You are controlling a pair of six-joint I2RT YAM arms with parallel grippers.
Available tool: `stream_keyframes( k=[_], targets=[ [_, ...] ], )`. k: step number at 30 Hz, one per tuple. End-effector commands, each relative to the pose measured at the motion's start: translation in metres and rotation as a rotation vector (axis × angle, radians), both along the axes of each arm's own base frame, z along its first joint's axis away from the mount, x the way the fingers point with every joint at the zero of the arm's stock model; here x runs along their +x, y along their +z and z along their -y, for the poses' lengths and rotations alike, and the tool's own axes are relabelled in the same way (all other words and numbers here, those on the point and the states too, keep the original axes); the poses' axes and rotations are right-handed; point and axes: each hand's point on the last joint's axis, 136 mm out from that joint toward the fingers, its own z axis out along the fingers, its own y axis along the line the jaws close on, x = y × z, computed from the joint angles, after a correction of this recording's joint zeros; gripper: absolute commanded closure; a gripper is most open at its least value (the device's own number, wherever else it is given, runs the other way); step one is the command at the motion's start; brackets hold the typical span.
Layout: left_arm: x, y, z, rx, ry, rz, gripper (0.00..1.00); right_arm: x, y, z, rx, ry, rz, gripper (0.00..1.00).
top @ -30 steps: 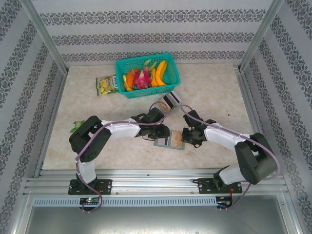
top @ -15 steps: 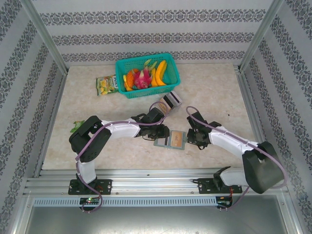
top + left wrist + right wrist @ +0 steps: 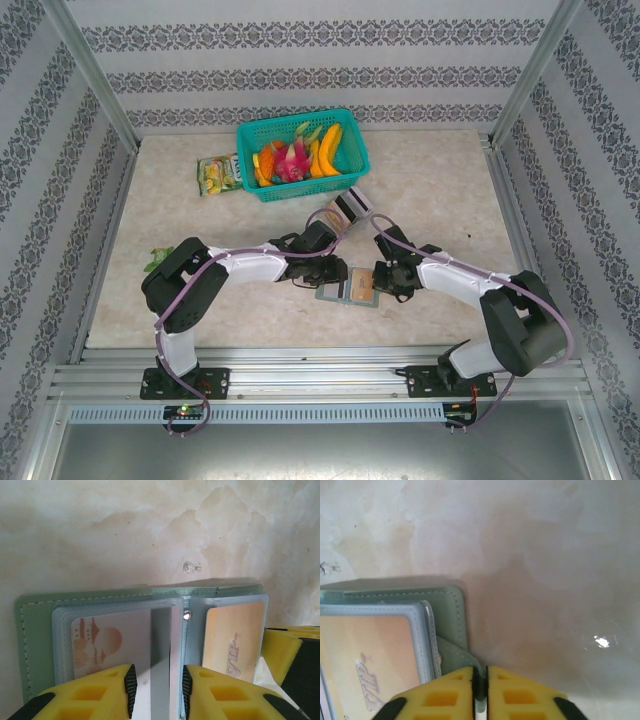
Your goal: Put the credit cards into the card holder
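The right pincer [image 3: 480, 672] is sitting with its yellow jaws drawn almost together at the right-hand edge of the card holder [image 3: 452, 610]. Its tips are touching the small green closing tab there, and I cannot tell whether the tab is actually being nipped. The left pincer [image 3: 157, 672] is resting on the open holder beside the spine, with a narrow gap between its jaws and a clear leaf lying in that gap. Whether it is pinching the leaf or merely pressing is not something the pictures are settling. The holder is lying open on the table [image 3: 440, 190] between the two arms, close to the near edge.

Its clear sleeves are carrying two cards: a pale card [image 3: 100, 640] with reddish print on the left and an orange-brown card [image 3: 232, 640] on the right. A clear box of cards is standing near the teal basket [image 3: 310, 187], which is holding bananas [image 3: 328, 150] and other fruit.

I am judging the cards light, stiff and slick, best taken by a short edge. The holder is looking soft and floppy, likely to slide unless pinned at the cover
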Motion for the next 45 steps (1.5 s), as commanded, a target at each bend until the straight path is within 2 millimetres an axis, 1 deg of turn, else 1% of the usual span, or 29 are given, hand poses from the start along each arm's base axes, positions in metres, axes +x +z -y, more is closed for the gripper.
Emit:
stream_keyframes(
  k=[1,3,7,10,11,13,16,17,18,19,21,22,24,27,29,30,32,35,37,40,43,45],
  targets=[
    [-0.018,-0.041,-0.027,0.137,0.024,-0.073,0.65,-0.017,-0.009,0.029,-0.133,-0.046,-0.045,0.96],
    [-0.018,-0.042,-0.027,0.138,0.024,-0.075,0.65,-0.016,-0.006,0.032,-0.124,-0.059,-0.036,1.0],
    [-0.019,-0.042,-0.028,0.143,0.025,-0.076,0.65,-0.015,-0.003,0.036,-0.085,-0.116,-0.016,1.0],
    [-0.018,-0.044,-0.029,0.146,0.027,-0.079,0.66,-0.013,0.0,0.037,0.019,-0.19,0.026,1.0],
    [-0.019,-0.044,-0.029,0.146,0.026,-0.08,0.65,-0.011,0.001,0.035,0.089,-0.228,0.04,0.99],
    [-0.019,-0.046,-0.03,0.147,0.03,-0.083,0.65,-0.009,0.004,0.036,0.198,-0.303,0.075,0.96],
    [-0.02,-0.049,-0.028,0.143,0.025,-0.089,0.65,-0.01,0.009,0.044,0.244,-0.366,0.112,0.91],
    [-0.02,-0.049,-0.028,0.143,0.023,-0.093,0.66,-0.011,0.009,0.048,0.245,-0.384,0.111,0.88],
    [-0.02,-0.05,-0.027,0.141,0.023,-0.096,0.66,-0.013,0.01,0.051,0.233,-0.39,0.107,0.85],
    [-0.02,-0.05,-0.027,0.137,0.023,-0.095,0.66,-0.016,0.01,0.058,0.193,-0.391,0.104,0.83],
    [-0.021,-0.051,-0.027,0.135,0.022,-0.099,0.66,-0.021,0.009,0.07,0.112,-0.392,0.091,0.71],
    [-0.021,-0.051,-0.026,0.133,0.021,-0.1,0.66,-0.023,0.01,0.074,0.08,-0.383,0.083,0.71],
    [-0.021,-0.05,-0.026,0.132,0.021,-0.099,0.66,-0.02,0.013,0.07,0.081,-0.338,0.085,0.72],
    [-0.02,-0.049,-0.025,0.128,0.021,-0.096,0.66,-0.006,0.024,0.039,0.177,-0.186,0.13,0.69],
    [-0.02,-0.048,-0.024,0.124,0.019,-0.098,0.66,-0.004,0.026,0.025,0.16,-0.107,0.124,0.66],
    [-0.02,-0.048,-0.023,0.123,0.018,-0.095,0.66,-0.004,0.024,0.022,0.131,-0.081,0.111,0.66],
    [-0.02,-0.048,-0.024,0.124,0.016,-0.097,0.66,-0.005,0.018,0.023,0.066,-0.076,0.077,0.66],
    [-0.021,-0.047,-0.025,0.128,0.017,-0.097,0.66,-0.003,0.011,0.024,0.02,-0.075,0.05,0.66],
    [-0.021,-0.047,-0.026,0.129,0.019,-0.097,0.66,-0.002,0.007,0.023,-0.009,-0.061,0.045,0.68],
    [-0.021,-0.047,-0.026,0.13,0.019,-0.096,0.66,-0.006,-0.001,0.026,-0.056,-0.044,0.004,0.75],
    [-0.02,-0.047,-0.025,0.13,0.019,-0.096,0.66,-0.008,-0.007,0.028,-0.078,-0.04,-0.023,0.77],
    [-0.02,-0.048,-0.025,0.133,0.016,-0.099,0.66,-0.011,-0.009,0.03,-0.077,-0.064,-0.038,0.77]
  ],
)
